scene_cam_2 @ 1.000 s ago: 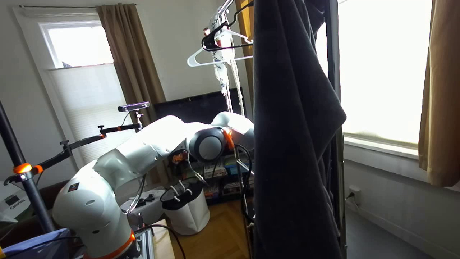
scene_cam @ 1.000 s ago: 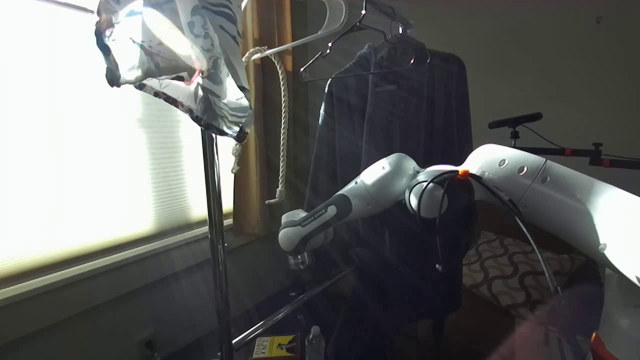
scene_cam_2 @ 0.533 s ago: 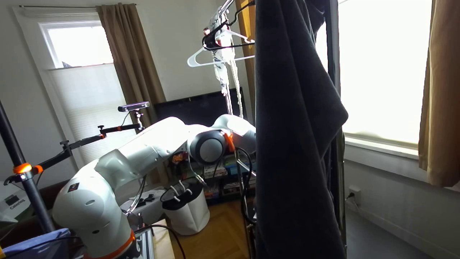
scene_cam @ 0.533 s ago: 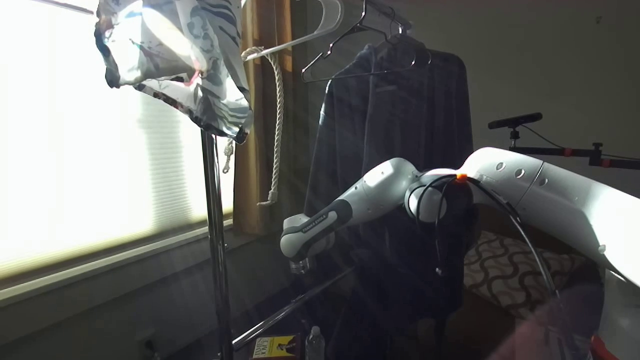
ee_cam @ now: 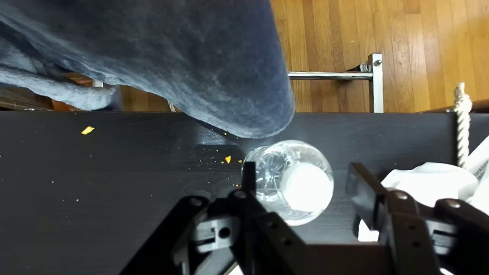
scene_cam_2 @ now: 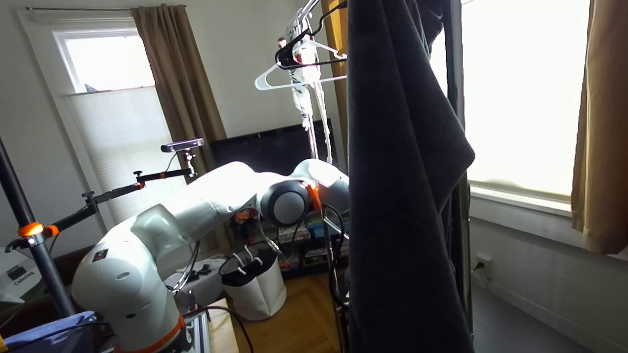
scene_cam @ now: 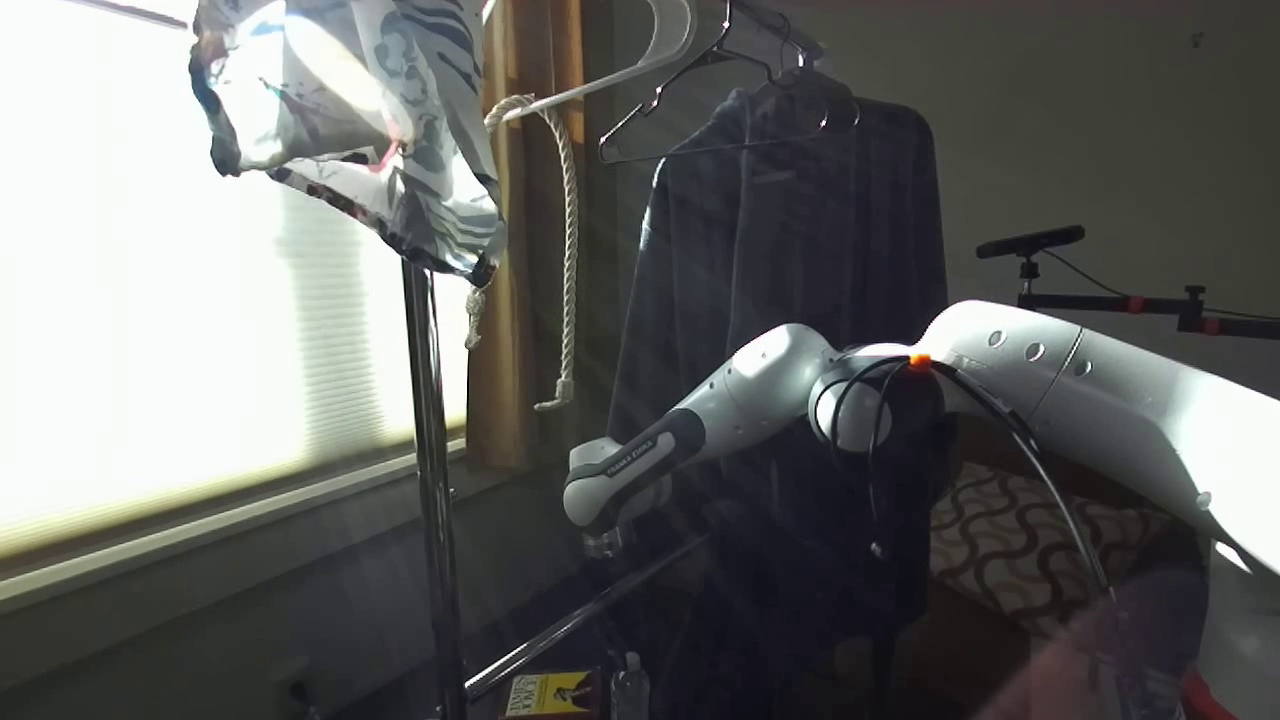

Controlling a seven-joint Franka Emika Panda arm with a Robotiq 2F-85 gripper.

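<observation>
In the wrist view my gripper (ee_cam: 300,173) is open, with its fingers apart above a clear plastic bottle with a white cap (ee_cam: 307,187). The bottle stands upright on a dark wooden surface (ee_cam: 114,198) and appears between the fingers; the right finger has a visible gap to it. The same bottle (scene_cam: 630,690) shows below my wrist in an exterior view, where the gripper itself is lost in shadow. In an exterior view the dark hanging robe (scene_cam_2: 402,171) hides the gripper. The robe's hem (ee_cam: 244,95) hangs close beside the bottle in the wrist view.
A chrome rack post (scene_cam: 430,500) and lower bar (scene_cam: 580,625) stand near the wrist. A yellow-covered book (scene_cam: 548,693) lies beside the bottle. White crumpled material (ee_cam: 431,183) and a rope (ee_cam: 462,130) are at the wrist view's right. Hangers (scene_cam: 610,85) hang above.
The arm and wrist have lowered a little toward the bottle. The rope and white hanger sway slightly, and the robe shifts a little.
</observation>
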